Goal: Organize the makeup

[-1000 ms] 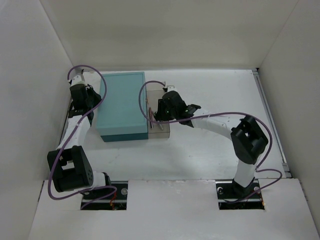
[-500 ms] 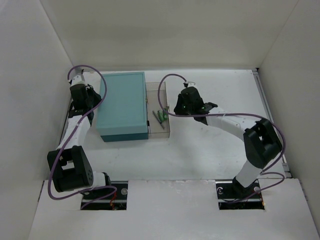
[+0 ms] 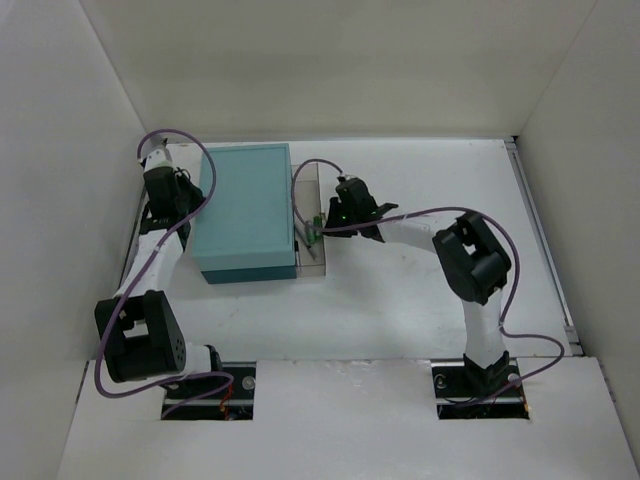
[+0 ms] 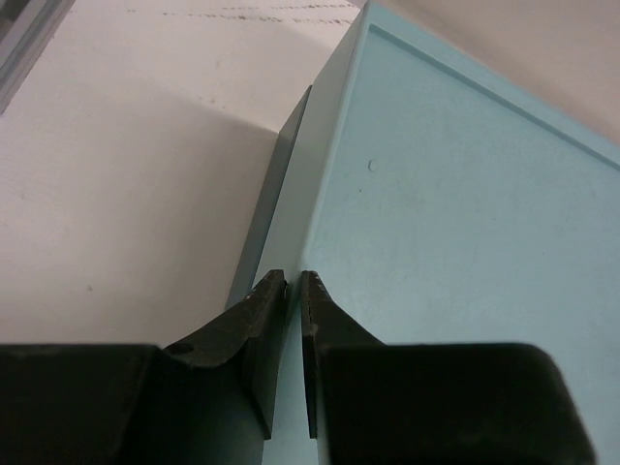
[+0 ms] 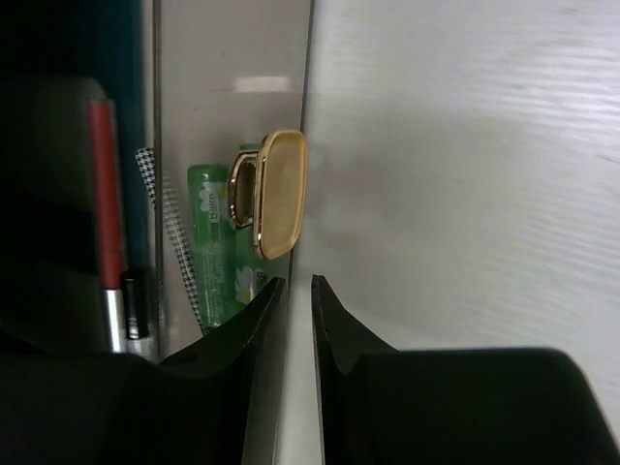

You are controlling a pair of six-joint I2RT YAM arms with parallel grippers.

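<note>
Clear plastic forms the drawer jutting from the matte teal box; its front panel carries a rounded gold handle. Inside lie glossy green tubes, a thin red pencil and a checked pencil. The right gripper pinches that front panel beside the handle (half a second ago it hung off to the right, and the drawer stuck out further). The left gripper, jaws nearly together, sits at the box's left top edge.
</note>
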